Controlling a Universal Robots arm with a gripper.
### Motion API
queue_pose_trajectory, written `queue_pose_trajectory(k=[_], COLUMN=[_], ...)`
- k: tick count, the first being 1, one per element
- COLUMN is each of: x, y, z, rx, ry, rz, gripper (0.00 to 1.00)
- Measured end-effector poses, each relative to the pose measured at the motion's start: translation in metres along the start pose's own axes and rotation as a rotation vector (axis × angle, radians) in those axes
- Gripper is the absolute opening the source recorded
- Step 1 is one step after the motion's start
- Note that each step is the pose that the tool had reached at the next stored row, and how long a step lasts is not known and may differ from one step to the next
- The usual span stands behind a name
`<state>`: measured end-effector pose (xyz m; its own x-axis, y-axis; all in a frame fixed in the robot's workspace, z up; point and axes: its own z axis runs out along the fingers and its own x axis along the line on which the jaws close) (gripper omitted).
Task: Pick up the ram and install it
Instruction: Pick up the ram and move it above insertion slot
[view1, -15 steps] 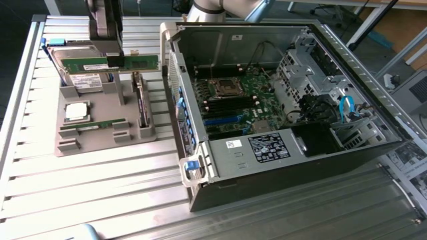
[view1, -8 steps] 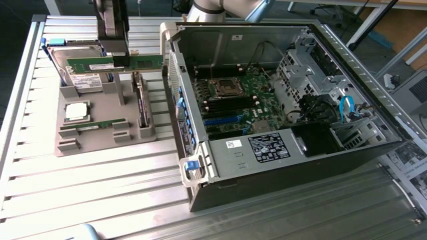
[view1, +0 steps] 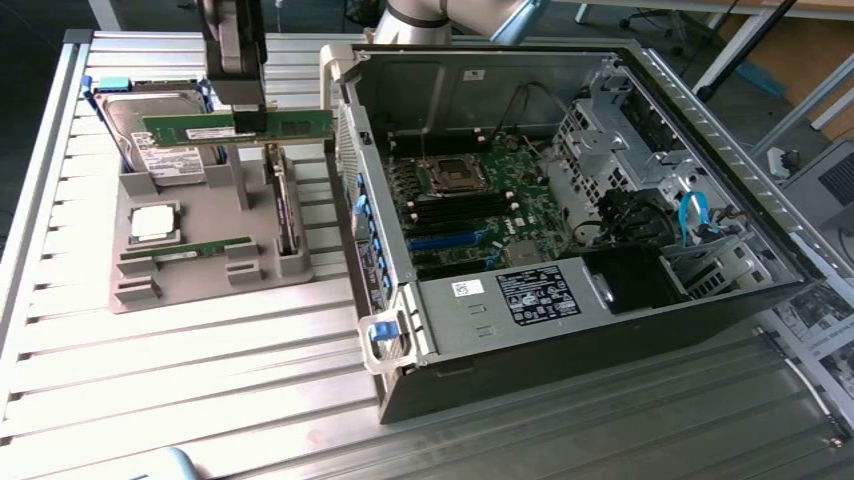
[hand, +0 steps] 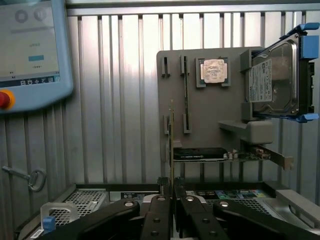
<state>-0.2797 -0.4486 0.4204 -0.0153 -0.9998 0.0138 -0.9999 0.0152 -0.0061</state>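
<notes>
Ram (view1: 187, 129) is pinched mid-length by the gripper (view1: 250, 122), long axis held level above the tray (view1: 200, 210), case (view1: 441, 85) off to the exterior view's right.

Ram (view1: 238, 127): long, thin green PCB stick w/ dark chips in a row. Up in the air, pinched mid-length by the jaws, long axis approx. level, standing on edge, above the grey holder (view1: 200, 215). Wrist view: edge-on (a thin vertical line).

Bright daylight glare across table (view1: 200, 350)
</notes>
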Motion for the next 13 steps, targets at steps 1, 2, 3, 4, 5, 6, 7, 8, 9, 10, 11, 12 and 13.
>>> queue_pose_trajectory(k=[1, 2, 3, 4, 5, 6, 7, 8, 9, 10, 11, 12, 13], x=[0.0000, 0.0000, 0.0000, -0.0001, -0.0001, -0.0001, -0.0001, -0.0001, -0.0001, -0.0001, -0.0001, -0.0001, -0.0001], y=[-0.0008, -0.0015, -0.0024, -0.0032, -0.0038, -0.0045, -0.0050, -0.0056, -0.0063, -0.0071, -0.0076, -0.0081, -0.0086], z=[0.0000, 0.0000, 0.0000, 0.0000, 0.0000, 0.0000, 0.0000, 0.0001, 0.0001, 0.0000, 0.0001, 0.0001, 0.0001], rx=[0.0001, 0.0001, 0.0000, 0.0000, 0.0000, 0.0000, 0.0000, 0.0001, 0.0000, 0.0000, 0.0001, 0.0000, 0.0001], ry=[0.0000, 0.0000, 0.0000, 0.0000, 0.0000, 0.0000, 0.0000, 0.0000, 0.0000, 0.0000, 0.0000, 0.0000, 0.0000], rz=[0.000, 0.000, 0.000, 0.000, 0.000, 0.000, 0.000, 0.000, 0.000, 0.000, 0.000, 0.000, 0.000], gripper=[0.13, 0.13, 0.13, 0.13, 0.13, 0.13, 0.13, 0.13, 0.13, 0.13, 0.13, 0.13, 0.13])
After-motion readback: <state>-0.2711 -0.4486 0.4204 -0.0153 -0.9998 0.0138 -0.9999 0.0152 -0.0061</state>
